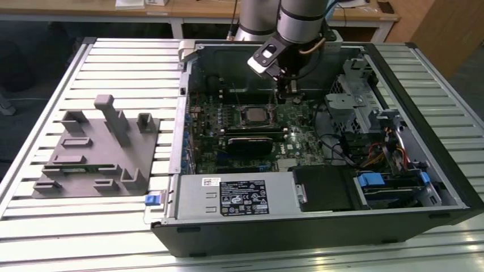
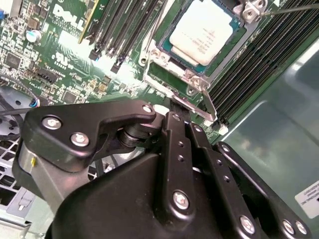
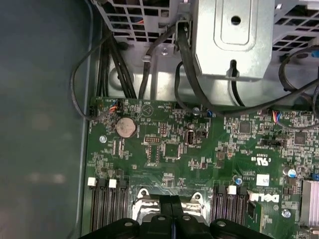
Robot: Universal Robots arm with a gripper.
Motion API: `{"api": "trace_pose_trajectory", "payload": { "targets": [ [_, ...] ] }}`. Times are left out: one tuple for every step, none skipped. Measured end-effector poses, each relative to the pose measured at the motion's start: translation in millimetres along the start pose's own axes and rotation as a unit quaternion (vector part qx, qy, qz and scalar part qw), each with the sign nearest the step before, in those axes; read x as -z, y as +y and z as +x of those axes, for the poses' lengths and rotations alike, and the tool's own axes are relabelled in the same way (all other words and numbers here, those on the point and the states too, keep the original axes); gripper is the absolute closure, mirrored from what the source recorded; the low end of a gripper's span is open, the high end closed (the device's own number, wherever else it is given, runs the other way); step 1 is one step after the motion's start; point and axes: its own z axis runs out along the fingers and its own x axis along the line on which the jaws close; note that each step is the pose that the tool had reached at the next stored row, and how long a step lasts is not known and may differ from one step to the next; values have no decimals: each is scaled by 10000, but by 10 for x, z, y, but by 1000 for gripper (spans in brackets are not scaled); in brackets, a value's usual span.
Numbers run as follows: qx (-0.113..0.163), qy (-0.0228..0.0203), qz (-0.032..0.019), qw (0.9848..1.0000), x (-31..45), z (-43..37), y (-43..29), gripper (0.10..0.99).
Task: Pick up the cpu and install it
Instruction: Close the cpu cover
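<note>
A long slatted metal table [image 1: 45, 85] fills most of the exterior view. An open computer case [image 1: 302, 238] lies flat on it, right of centre in the frame. On the exterior view's left, a grey plastic holder [image 1: 98, 153] with upright posts and slots rests on the slats, well apart from the work. Pale wooden desks [image 1: 204, 8] run along the top edge of the frame, a wooden panel [image 1: 446, 28] stands in the upper right corner, and the floor beyond the table is dark.

1 arm [image 1: 302, 22] comes down from the top centre into the case. Its gripper [image 1: 286, 89] hangs just above the green circuit board [image 1: 212, 130], near the back wall of the case. In both wrist views the gripper's [image 2: 182, 112] [image 3: 172, 206] 2 black fingers [image 2: 172, 134] sit pressed together with only a thin seam between them. Nothing is caught in that seam.

The cpu [image 1: 253, 115] lies flat in its socket at the middle of the board, just beside the gripper and toward the exterior view's left. In the second wrist view the cpu's [image 2: 205, 29] pale metal top sits inside a silver metal frame [image 2: 199, 87], with the fingertips near that frame's edge. The first wrist view shows a round coin battery [image 3: 125, 127] on the board, and black cables [image 3: 189, 84] running up to a perforated metal cage [image 3: 234, 35].
</note>
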Motion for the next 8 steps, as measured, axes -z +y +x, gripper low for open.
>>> {"api": "trace_pose_trajectory", "payload": {
  "targets": [
    [1, 0, 0, 10000, -1, 0, -10, 969],
    [0, -1, 0, 10000, -2, 1, -20, 969],
    [0, 0, 0, 10000, -4, 1, -30, 969],
    [1, 0, 0, 10000, -6, 2, -39, 969],
    [1, 0, 0, 10000, -8, 2, -51, 969],
    [1, 1, 0, 10000, -11, 3, -61, 969],
    [1, 1, -1, 10000, -14, 3, -71, 969],
    [1, 1, 0, 10000, -17, 4, -83, 969]
  ]
}}
